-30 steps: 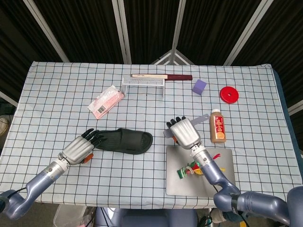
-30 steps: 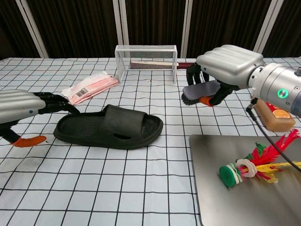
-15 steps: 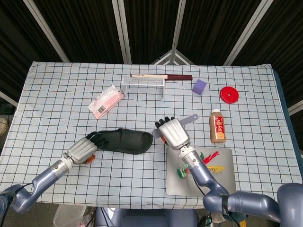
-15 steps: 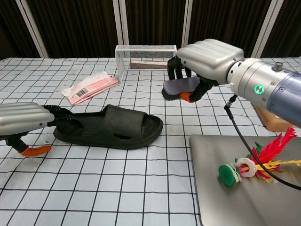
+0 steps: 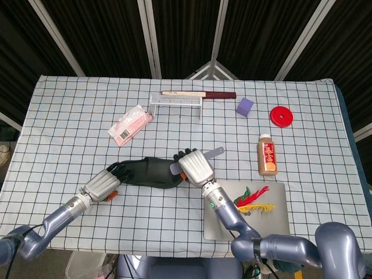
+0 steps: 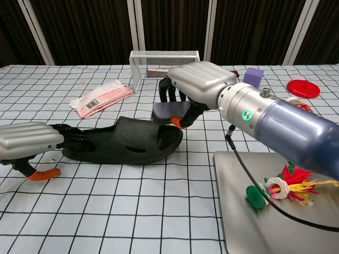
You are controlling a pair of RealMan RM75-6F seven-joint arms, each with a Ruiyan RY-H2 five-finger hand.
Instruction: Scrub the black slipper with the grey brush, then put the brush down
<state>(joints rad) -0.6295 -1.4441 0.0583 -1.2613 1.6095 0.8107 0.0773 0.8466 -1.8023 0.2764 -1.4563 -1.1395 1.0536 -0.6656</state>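
Table (image 5: 70, 116) roomy left — right robot hand (image 6: 198, 84) clasps brush (image 6: 169, 111) over slipper (image 6: 122, 143); left robot hand (image 6: 29, 142) seemingly steadies heel.

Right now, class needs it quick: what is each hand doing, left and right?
Left hand: fingers rest on the heel end of the black slipper, steadying it.
Right hand: grips the grey brush over the slipper's toe end.

No wording can be made out anywhere. The pink packet (image 6: 101, 98) at far left carries a white label with a barcode, its digits too small to read. The brown bottle (image 5: 267, 155) at right has a red label, its print illegible.
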